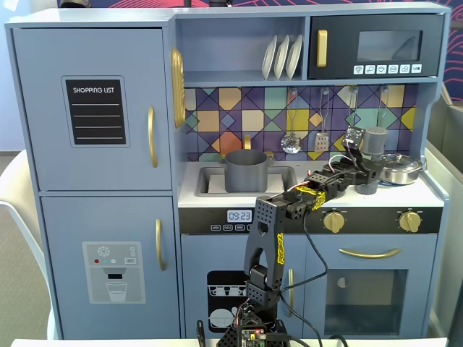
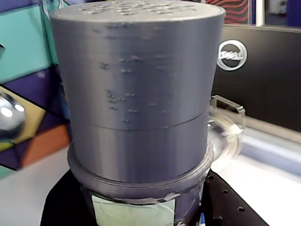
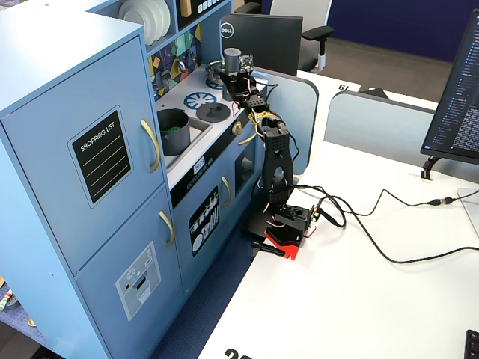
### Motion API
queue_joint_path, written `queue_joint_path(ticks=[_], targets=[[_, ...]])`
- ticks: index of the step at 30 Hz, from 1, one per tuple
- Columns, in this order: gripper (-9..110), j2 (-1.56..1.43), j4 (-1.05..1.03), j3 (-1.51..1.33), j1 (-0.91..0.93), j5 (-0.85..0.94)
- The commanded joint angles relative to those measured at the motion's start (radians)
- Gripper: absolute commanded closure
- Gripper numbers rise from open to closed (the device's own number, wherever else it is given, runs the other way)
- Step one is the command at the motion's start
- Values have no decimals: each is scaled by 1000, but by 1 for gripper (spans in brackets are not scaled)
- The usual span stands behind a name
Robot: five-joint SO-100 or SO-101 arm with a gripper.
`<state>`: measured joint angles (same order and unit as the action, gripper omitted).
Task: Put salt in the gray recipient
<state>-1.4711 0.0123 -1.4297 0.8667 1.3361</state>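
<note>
In a fixed view, the gray pot (image 1: 247, 170) sits in the sink at centre frame. Right of it, above the counter (image 1: 427, 194), the tool (image 1: 369, 172) is clamped on the gray salt shaker (image 1: 374, 141), held upright beside a steel pan (image 1: 400, 169).

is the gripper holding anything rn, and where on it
Yes: the gripper holds the gray salt shaker upright around its middle.

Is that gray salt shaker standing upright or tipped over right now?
Upright. The salt shaker stands vertical in the gripper above the stovetop, its holed top facing up, not yet over the gray pot.
</note>
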Motion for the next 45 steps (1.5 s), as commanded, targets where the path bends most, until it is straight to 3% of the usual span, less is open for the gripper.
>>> queue_joint_path(ticks=[1, 7, 16, 32, 41, 45], targets=[[101, -201, -14, 78, -26, -109], [101, -445, -221, 74, -170, -339], [101, -687, -403, -81, -594, -802], [101, -537, -762, 129, -870, -1881], [101, -528, -551, 109, -992, -2048], [101, -457, -713, 210, -950, -2135]])
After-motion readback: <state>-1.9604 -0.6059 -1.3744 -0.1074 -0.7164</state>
